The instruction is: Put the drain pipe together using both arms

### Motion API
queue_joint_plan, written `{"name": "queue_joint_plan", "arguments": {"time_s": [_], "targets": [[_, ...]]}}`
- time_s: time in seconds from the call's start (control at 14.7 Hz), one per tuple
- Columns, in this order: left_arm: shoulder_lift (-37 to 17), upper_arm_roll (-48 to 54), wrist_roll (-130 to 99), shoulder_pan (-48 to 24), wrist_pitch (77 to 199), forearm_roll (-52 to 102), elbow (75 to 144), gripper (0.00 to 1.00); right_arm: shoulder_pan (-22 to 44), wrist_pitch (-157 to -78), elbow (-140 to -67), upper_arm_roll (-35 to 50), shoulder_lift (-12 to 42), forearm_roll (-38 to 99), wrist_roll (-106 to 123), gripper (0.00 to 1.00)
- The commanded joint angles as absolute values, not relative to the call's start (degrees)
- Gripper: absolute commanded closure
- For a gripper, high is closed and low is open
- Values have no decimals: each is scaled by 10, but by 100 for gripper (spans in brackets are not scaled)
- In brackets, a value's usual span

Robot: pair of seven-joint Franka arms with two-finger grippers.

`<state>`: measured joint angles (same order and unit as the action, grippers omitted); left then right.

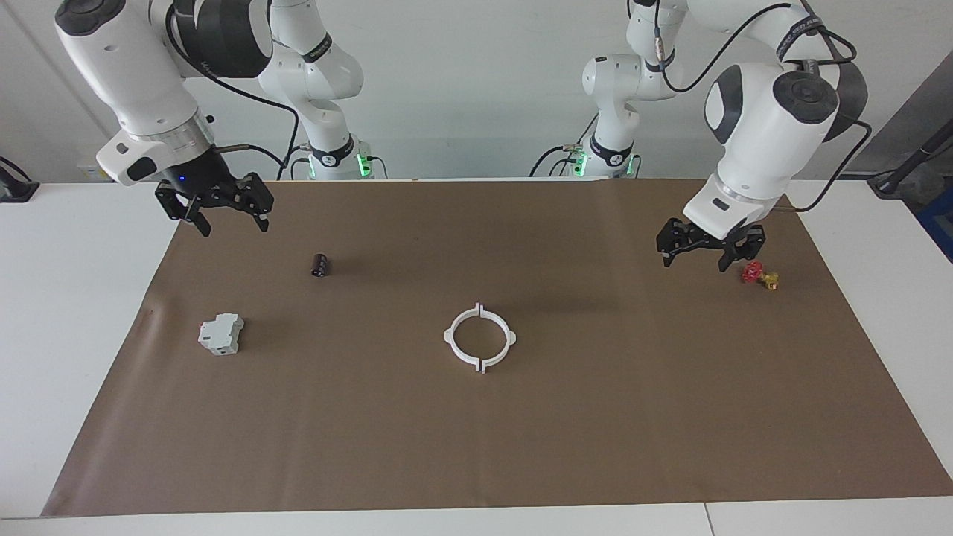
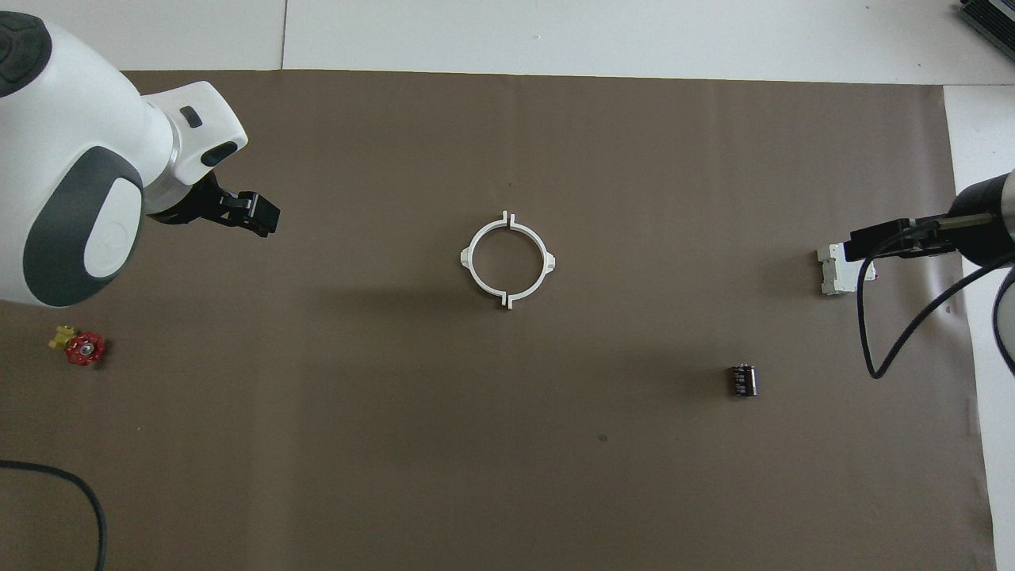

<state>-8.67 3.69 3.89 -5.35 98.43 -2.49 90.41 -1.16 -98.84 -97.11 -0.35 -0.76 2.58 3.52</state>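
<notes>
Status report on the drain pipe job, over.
Left gripper and right gripper open, raised at their own ends of the mat. Drain pipe half-rings together mid-mat, untouched. Nothing in the way.

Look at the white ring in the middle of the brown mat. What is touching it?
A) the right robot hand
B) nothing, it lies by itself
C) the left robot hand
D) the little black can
B: the white ring lies alone mid-mat; the left gripper and right gripper hang in the air, each toward its own end of the table.

smooth white plastic drain pipe (image 1: 480, 337), matt brown paper mat (image 1: 595, 417)
</notes>
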Motion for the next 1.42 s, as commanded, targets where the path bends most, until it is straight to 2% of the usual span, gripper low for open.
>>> {"name": "queue_joint_plan", "arguments": {"time_s": [0.0,0.47,1.36], "targets": [[-44,40,69,-24,960,-5,921,0,-18,-983,-974,0,-15,37,24,0],[15,35,116,19,919,25,926,0,-16,-982,-974,0,-16,37,17,0],[33,39,106,14,923,25,956,0,-16,-983,-974,0,-15,37,10,0]]}}
